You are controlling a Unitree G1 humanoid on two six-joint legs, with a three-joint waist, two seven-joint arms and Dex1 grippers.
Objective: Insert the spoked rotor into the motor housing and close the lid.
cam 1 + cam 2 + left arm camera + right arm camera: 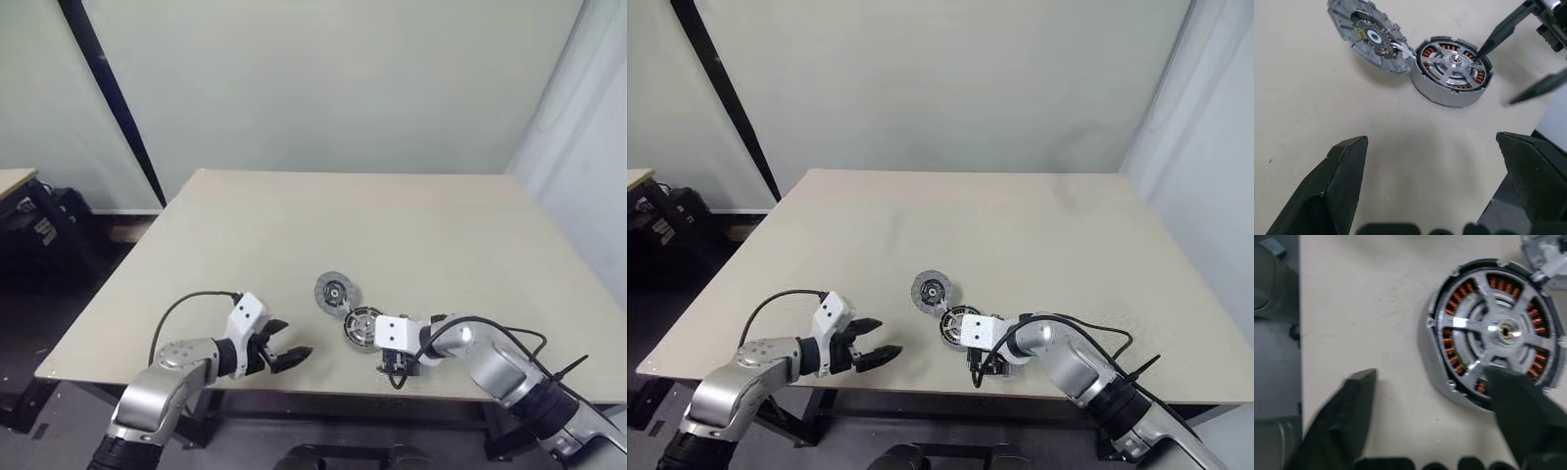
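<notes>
The rotor (1453, 63) sits in the housing (1449, 95), lower middle of the worktop (411, 225). The lid (334, 292) lies beside it. Left hand (284, 354) wide open. Right hand (1515, 73) open, one finger (1498, 34) on the rotor.

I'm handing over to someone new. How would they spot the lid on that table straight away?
Look at the near edge of the table, between the two arms. Two round metal parts sit side by side there; the lid is the farther one, a flat grey disc with a dark centre. Its neighbour, the motor housing, shows copper windings under silver spokes.
</notes>
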